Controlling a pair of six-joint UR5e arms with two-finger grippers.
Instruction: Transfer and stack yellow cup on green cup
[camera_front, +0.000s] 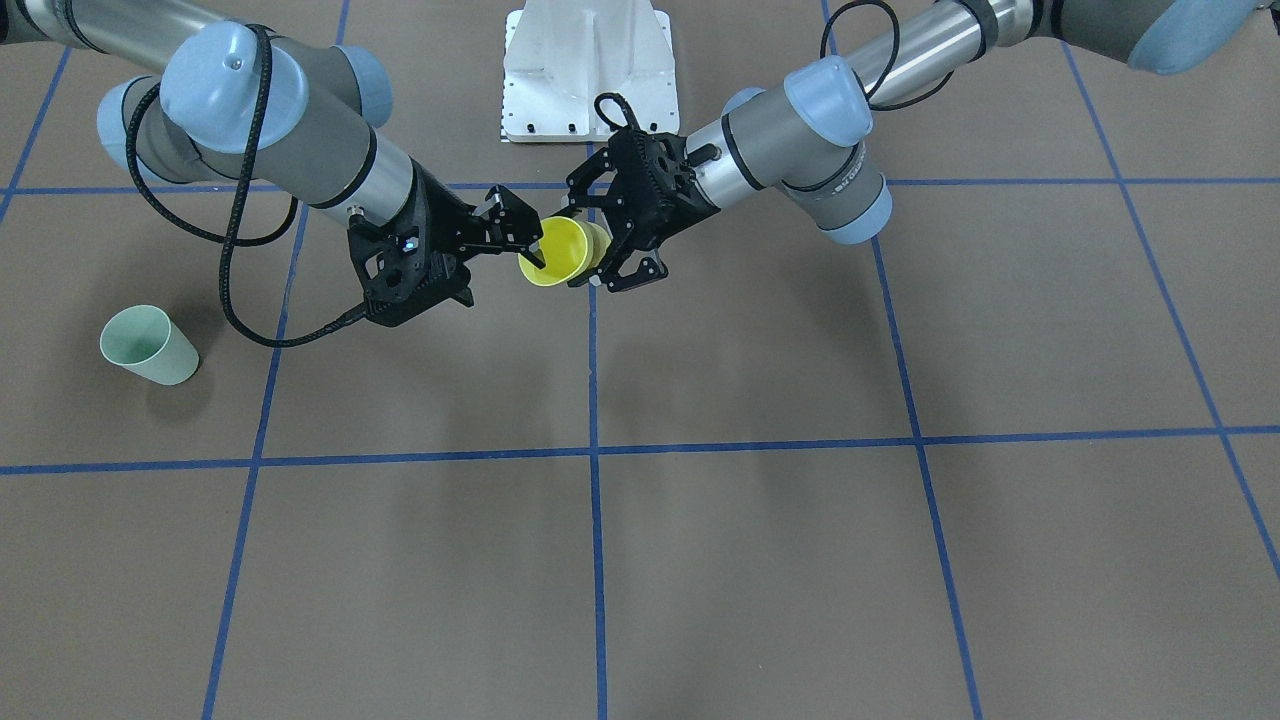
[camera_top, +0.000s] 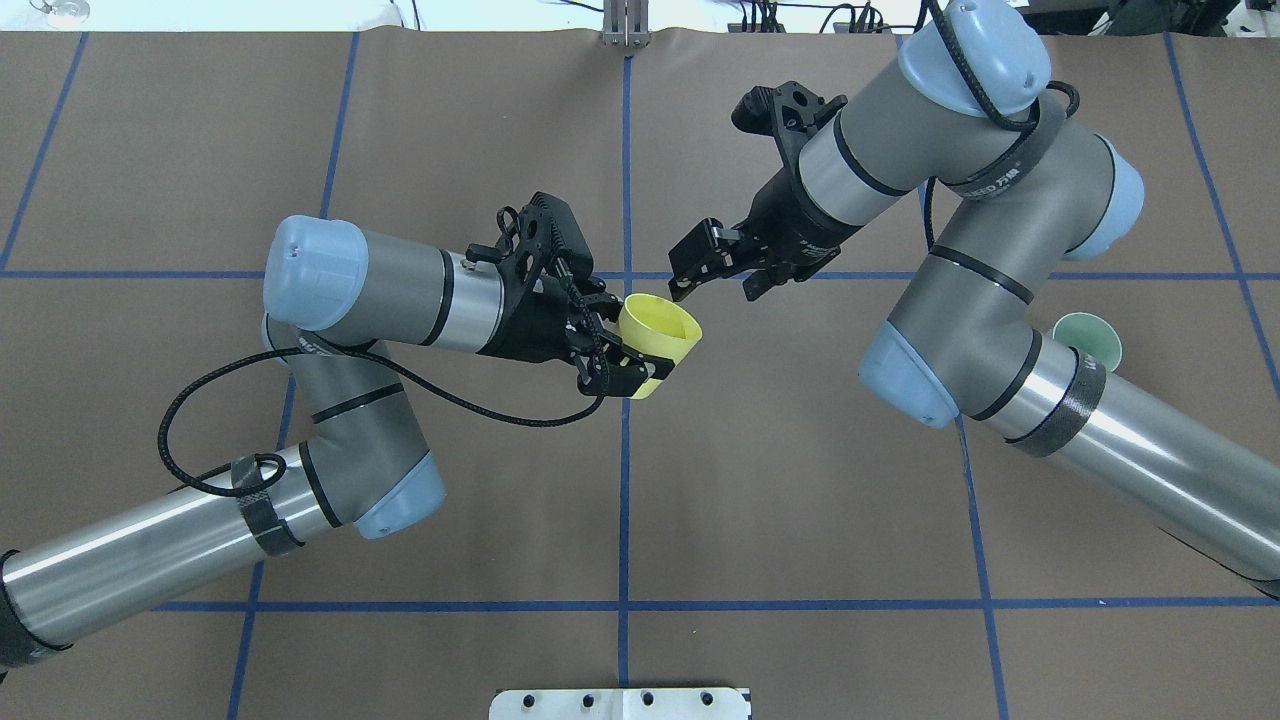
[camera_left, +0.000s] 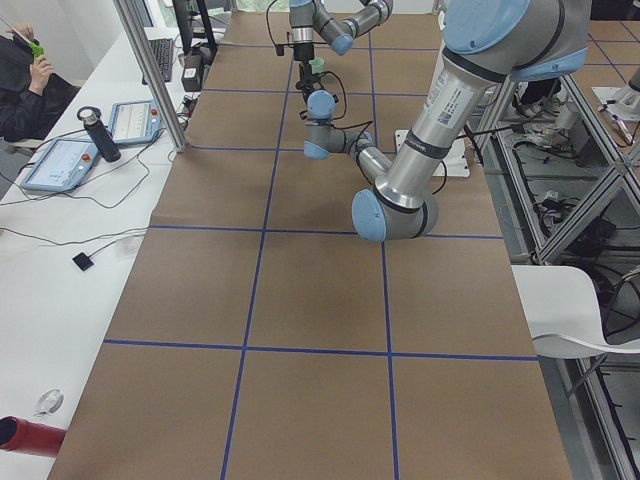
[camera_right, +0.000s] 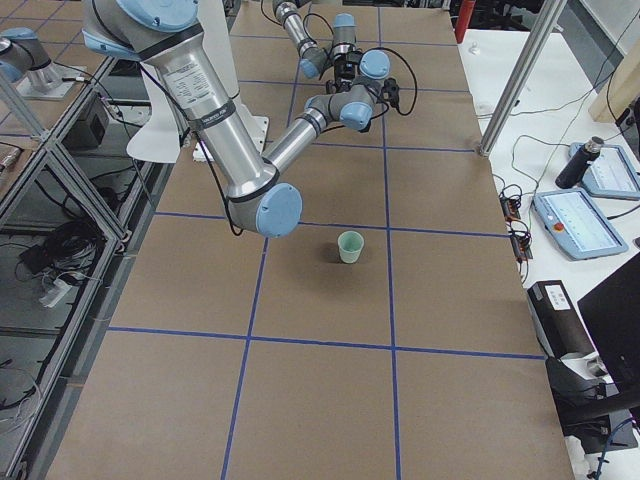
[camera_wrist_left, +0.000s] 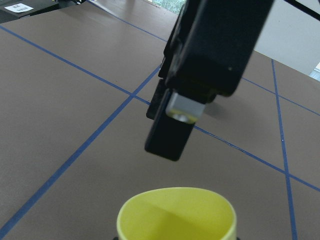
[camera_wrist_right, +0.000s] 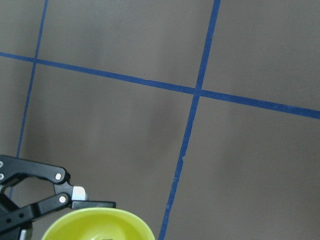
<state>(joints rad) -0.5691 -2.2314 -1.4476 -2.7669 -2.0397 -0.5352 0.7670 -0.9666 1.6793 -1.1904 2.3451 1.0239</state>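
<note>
The yellow cup (camera_front: 558, 252) is held on its side above the table's middle, mouth toward my right gripper; it also shows in the overhead view (camera_top: 660, 338). My left gripper (camera_front: 585, 245) (camera_top: 638, 345) is shut on its body near the base. My right gripper (camera_front: 520, 230) (camera_top: 715, 288) is open at the cup's mouth, with one finger (camera_wrist_left: 175, 125) just over the rim. The right wrist view shows the cup's rim (camera_wrist_right: 97, 225) at the bottom edge. The green cup (camera_front: 150, 345) (camera_right: 350, 246) stands upright on the table on my right side, partly hidden behind my right arm in the overhead view (camera_top: 1090, 335).
The white robot base plate (camera_front: 590, 70) lies at the near middle edge. Blue tape lines (camera_front: 595, 450) cross the brown table cover. An operators' desk with tablets (camera_right: 585, 215) runs along the far side. My right arm's elbow (camera_top: 930, 370) hangs low near the green cup.
</note>
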